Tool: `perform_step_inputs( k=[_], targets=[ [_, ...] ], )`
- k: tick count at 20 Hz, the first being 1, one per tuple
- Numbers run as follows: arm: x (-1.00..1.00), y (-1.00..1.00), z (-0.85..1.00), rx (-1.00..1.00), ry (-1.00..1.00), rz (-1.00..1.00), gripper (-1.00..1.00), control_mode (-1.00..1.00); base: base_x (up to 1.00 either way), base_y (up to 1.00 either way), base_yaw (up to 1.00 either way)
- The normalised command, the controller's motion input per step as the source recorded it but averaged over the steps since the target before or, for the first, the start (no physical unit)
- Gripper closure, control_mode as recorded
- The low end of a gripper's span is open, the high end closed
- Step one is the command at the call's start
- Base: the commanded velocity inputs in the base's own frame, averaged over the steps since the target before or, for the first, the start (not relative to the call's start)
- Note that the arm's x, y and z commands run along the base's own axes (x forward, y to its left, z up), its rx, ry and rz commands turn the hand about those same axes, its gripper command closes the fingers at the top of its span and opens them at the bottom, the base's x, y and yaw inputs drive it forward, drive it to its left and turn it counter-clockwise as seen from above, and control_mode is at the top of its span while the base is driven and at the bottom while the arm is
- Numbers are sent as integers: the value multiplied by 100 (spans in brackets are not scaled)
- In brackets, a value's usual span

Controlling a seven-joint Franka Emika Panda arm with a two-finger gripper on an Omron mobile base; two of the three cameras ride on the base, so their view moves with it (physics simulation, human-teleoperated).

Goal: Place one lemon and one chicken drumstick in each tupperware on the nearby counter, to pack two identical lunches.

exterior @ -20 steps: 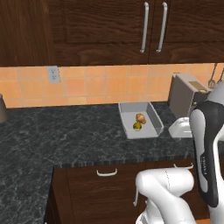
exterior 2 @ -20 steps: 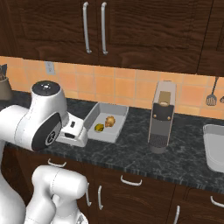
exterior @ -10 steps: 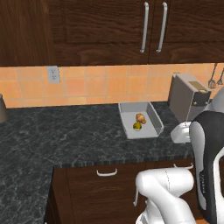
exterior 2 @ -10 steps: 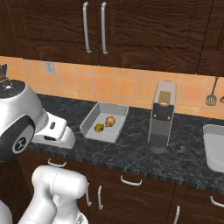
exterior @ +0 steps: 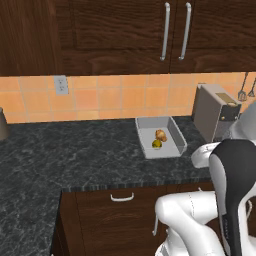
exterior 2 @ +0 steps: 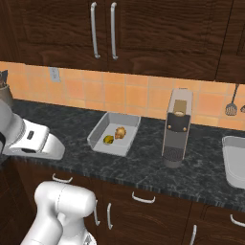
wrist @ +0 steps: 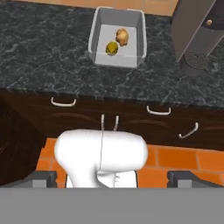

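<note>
Hand view: claw (wrist: 112,177) spread wide and empty over the floor, short of the tupperware (wrist: 99,29) holding lemon (wrist: 112,48) and drumstick (wrist: 123,36).

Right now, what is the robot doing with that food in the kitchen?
It is packing two lunches. One grey tray on the dark counter already holds a lemon and a chicken drumstick, side by side. A second tray sits further along the counter, past the tall grey machine; what is in it is cut off. The gripper is up over the floor, open and holding nothing.
</note>
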Motion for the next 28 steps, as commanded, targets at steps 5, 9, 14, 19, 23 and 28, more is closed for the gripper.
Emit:
perform_step_inputs(
  k=[5, 9, 14, 19, 23, 28],
  targets=[
    [0, 0, 0, 0, 0, 0, -100, 100, -86, -25, -2],
    [0, 0, 0, 0, 0, 0, -100, 100, -41, -46, -1],
    [0, 0, 0, 0, 0, 0, -100, 100, -2, -100, 4],
    [0, 0, 0, 0, 0, 0, -100, 100, -25, -100, 7],
    [0, 0, 0, 0, 0, 0, -100, 100, -49, -100, 1],
    [0, 0, 0, 0, 0, 0, -100, 100, -48, -89, -6]
  ],
)
